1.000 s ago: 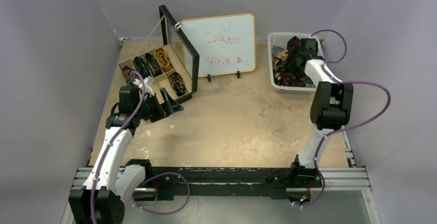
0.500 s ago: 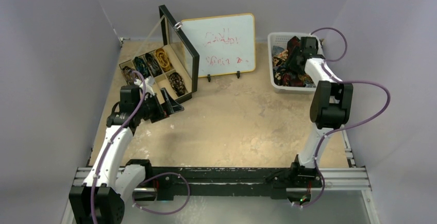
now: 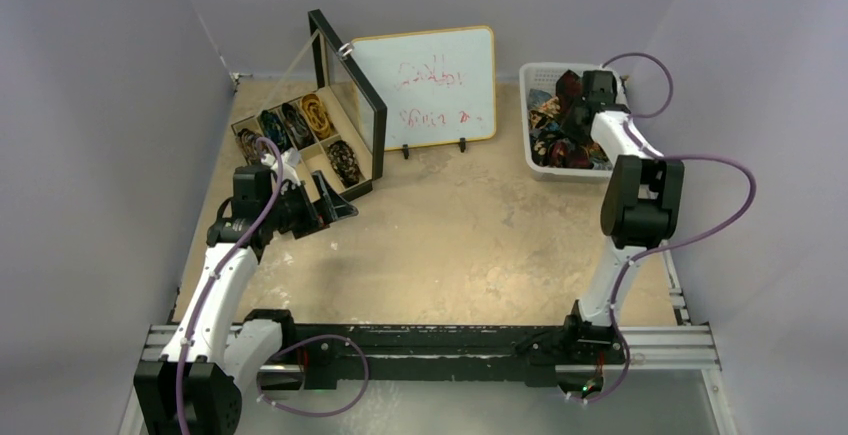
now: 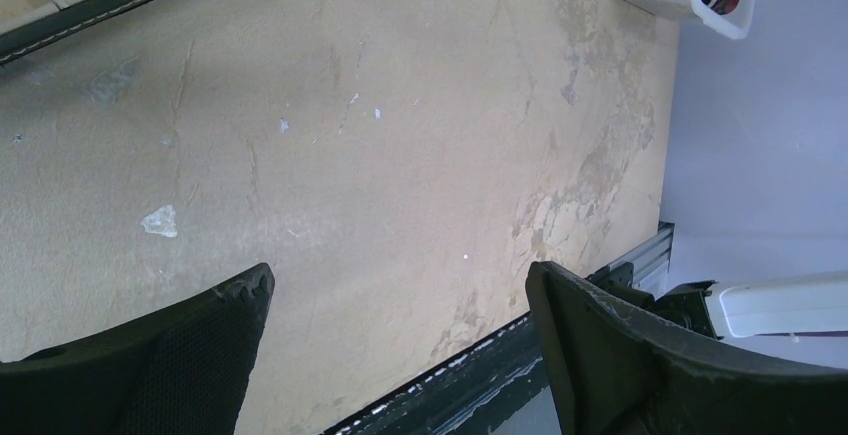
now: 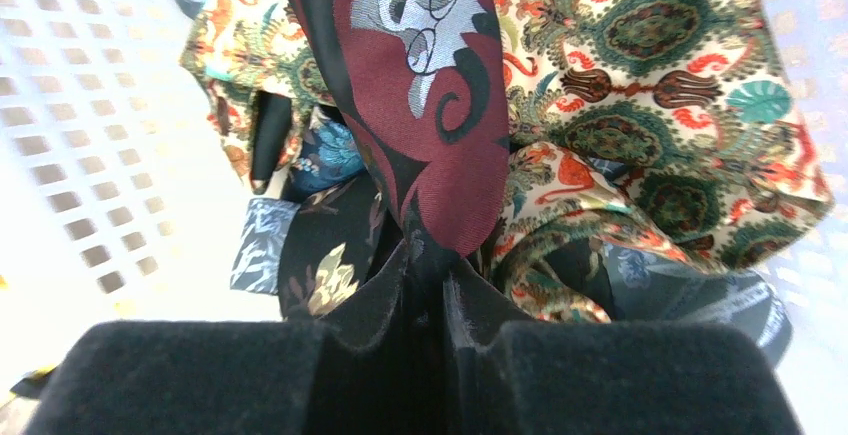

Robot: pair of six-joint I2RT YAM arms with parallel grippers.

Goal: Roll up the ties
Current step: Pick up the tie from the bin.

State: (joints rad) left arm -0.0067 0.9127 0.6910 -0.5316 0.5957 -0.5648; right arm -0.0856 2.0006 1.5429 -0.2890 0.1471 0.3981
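A heap of loose ties (image 3: 555,125) fills the white basket (image 3: 527,115) at the back right. In the right wrist view a dark maroon tie (image 5: 430,105) with a grey swirl lies on top, over a cream floral tie (image 5: 660,85) and a dark leaf-print tie (image 5: 330,265). My right gripper (image 5: 427,265) is down in the basket, shut on the maroon tie's lower end. My left gripper (image 4: 398,275) hangs open over bare table near the compartment box, holding nothing. Rolled ties (image 3: 318,110) sit in that box.
The black-framed compartment box (image 3: 300,140) stands at the back left with its glass lid (image 3: 350,85) raised. A whiteboard (image 3: 430,85) stands upright at the back centre. The basket's perforated wall (image 5: 60,155) rises close on the right gripper's left. A metal rail (image 3: 450,340) runs along the near edge.
The right gripper's jaws have closed onto the maroon tie, and the arm has stayed nearly where it was. The left arm has not moved.
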